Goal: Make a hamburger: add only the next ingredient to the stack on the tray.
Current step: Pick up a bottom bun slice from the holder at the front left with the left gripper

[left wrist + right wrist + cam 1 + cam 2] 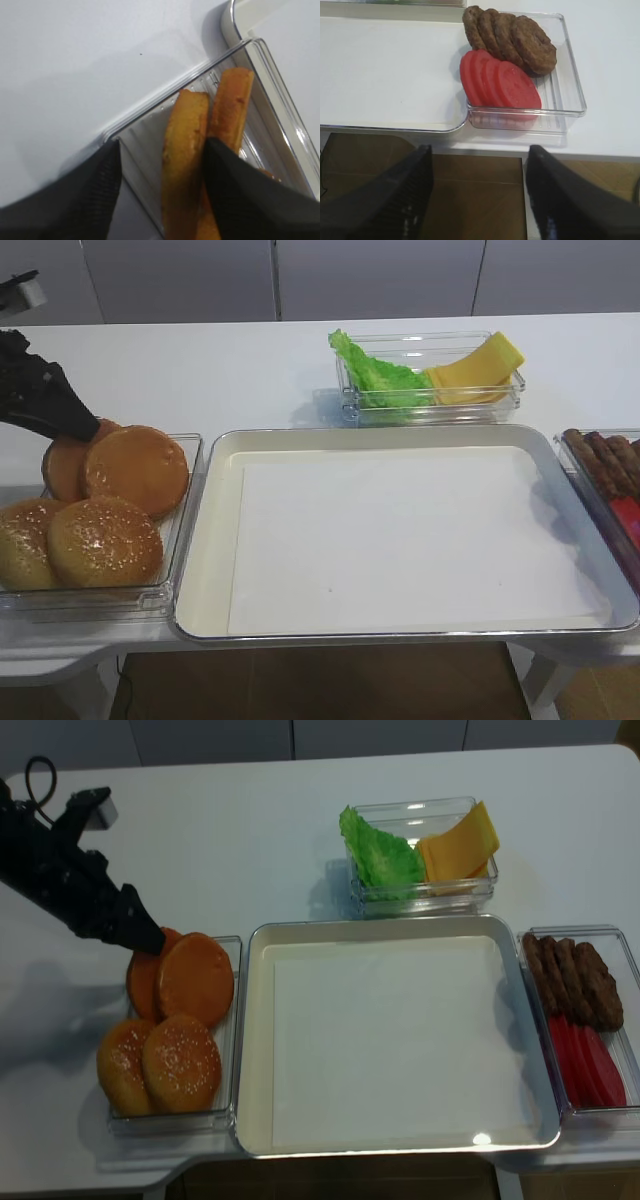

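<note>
While tray (215, 570) sits bare, I'm on pickup step: left gripper (162, 170) fingers apart, straddling rear flat bun (184, 165) standing on edge in bun box (186, 502). Next: close, lift, carry to tray. Right gripper (477, 192) parked, fingers apart.

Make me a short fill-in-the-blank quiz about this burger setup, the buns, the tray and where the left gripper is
1. The paper-lined tray holds ____ burger ingredients so far.
2. The left gripper has its jaws on either side of a plain ____ standing on edge in the clear box.
3. The sesame buns number ____.
4. The tomato slices share their box with the brown ____.

Missing words: no; bun half; two; patties
</note>
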`<state>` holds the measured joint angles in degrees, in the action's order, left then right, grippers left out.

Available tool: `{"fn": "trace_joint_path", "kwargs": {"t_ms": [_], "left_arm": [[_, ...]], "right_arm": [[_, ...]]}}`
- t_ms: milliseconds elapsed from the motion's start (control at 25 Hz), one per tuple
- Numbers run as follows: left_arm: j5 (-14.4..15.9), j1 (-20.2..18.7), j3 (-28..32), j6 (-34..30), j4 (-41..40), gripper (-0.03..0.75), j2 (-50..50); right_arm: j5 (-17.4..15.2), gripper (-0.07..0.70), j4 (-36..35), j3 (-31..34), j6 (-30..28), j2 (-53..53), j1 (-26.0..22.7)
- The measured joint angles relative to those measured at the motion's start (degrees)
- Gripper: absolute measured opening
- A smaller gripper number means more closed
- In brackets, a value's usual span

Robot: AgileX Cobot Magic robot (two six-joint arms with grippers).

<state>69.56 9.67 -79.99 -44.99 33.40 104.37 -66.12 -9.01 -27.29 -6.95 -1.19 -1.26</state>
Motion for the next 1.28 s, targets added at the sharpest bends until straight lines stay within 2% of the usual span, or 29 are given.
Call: {"fn": "trace_joint_path", "kwargs": {"t_ms": [400, 600, 880, 1280], "left_arm": [[0.1, 0.0, 0.0, -0.1, 0.8, 0.204, 0.0], [0.1, 0.0, 0.0, -0.9, 1.1, 0.156, 0.0], [0.1, 0.0, 0.0, -2.5, 1.5, 0.154, -0.4], [0.1, -0.5, -0.3, -1.6, 1.6, 0.153, -1.8]], "right_arm": [[0.0, 0.449, 0.0, 0.0, 0.1, 0.0, 0.0], [0.0, 0.449, 0.0, 0.0, 0.1, 0.0, 0.0], [0.0, 0.449, 0.0, 0.0, 0.1, 0.0, 0.0], [0.0, 0.449, 0.0, 0.0, 0.1, 0.0, 0.0]]}}
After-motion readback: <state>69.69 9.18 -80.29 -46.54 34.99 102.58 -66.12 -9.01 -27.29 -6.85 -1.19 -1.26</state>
